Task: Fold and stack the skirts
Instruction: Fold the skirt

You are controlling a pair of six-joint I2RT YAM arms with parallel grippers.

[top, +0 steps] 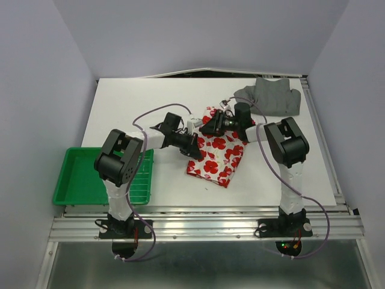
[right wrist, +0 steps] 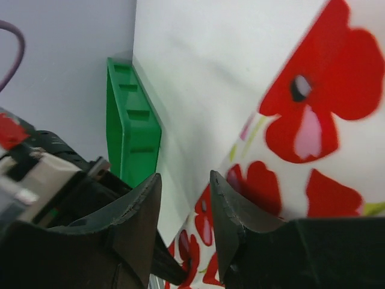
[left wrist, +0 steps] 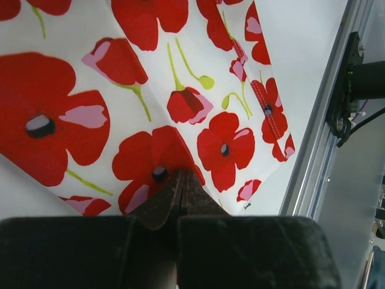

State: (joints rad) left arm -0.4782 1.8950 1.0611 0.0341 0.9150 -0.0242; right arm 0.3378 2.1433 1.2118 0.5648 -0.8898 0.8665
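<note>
The white skirt with the red flower print (top: 219,158) lies folded at the table's middle. It fills the left wrist view (left wrist: 150,72) and shows in the right wrist view (right wrist: 313,120). My left gripper (top: 197,146) sits at its left edge, and its jaws (left wrist: 180,173) are shut on a pinch of the printed cloth, which rises in a crease to the tips. My right gripper (top: 208,127) is at the skirt's left edge, short of the far corner. It is open (right wrist: 184,176), with the cloth's edge between its fingers. The dark grey skirt (top: 271,96) lies crumpled at the back right, untouched.
A green plastic tray (top: 60,192) stands at the front left of the table and also shows in the right wrist view (right wrist: 129,120). The aluminium rail (left wrist: 313,156) runs along the table's near edge. Both arms meet over the printed skirt.
</note>
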